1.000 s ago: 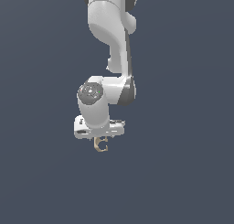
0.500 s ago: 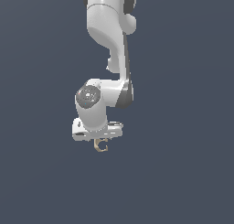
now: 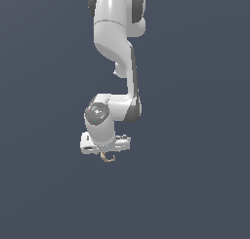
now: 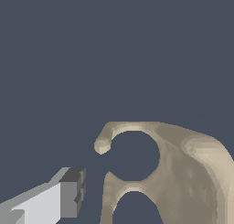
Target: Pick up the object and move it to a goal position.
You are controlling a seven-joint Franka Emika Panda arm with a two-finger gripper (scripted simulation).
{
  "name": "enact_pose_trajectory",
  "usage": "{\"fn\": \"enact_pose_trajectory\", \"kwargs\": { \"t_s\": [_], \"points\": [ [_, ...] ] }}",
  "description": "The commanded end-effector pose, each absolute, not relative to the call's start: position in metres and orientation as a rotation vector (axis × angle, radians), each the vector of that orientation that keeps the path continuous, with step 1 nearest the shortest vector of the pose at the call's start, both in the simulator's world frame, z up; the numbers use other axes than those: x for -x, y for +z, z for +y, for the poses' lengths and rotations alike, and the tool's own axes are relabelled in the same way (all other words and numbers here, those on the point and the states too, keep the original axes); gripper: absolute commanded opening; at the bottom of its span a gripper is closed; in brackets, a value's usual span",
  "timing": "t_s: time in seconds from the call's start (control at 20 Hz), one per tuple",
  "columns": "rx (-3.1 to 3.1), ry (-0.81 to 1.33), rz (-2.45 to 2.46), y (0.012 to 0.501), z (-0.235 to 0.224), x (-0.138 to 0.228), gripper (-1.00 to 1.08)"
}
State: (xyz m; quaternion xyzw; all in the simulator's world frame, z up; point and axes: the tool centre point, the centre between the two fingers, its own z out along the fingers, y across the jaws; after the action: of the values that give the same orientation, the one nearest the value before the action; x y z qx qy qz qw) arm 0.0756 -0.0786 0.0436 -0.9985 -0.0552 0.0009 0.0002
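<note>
Tan and curvy, the little hooked object (image 4: 178,173) fills the wrist view up close, with one grey fingertip (image 4: 73,191) just beside its open side but not touching it there. Farther off in the exterior view, the object (image 3: 108,158) rests right under the white gripper (image 3: 106,152), so I think the claw is open around it, not holding it yet. The lowering step looks under way, and next the gripper must close on the object before moving it to the goal spot, which I cannot see.
</note>
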Motion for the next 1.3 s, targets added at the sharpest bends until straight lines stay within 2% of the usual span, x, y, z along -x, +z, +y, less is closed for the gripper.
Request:
{"fn": "enact_pose_trajectory", "kwargs": {
  "t_s": [0.0,0.15,0.2,0.85,1.25],
  "points": [
    [3.137,0.000,-0.174,0.039,-0.079,-0.076,1.00],
    [3.137,0.000,-0.174,0.039,-0.079,-0.077,1.00],
    [3.137,0.000,-0.174,0.039,-0.079,-0.077,-1.00],
    [3.137,0.000,-0.174,0.042,-0.077,-0.078,-1.00],
    [3.137,0.000,-0.174,0.081,-0.050,-0.081,-1.00]
  ]
}}
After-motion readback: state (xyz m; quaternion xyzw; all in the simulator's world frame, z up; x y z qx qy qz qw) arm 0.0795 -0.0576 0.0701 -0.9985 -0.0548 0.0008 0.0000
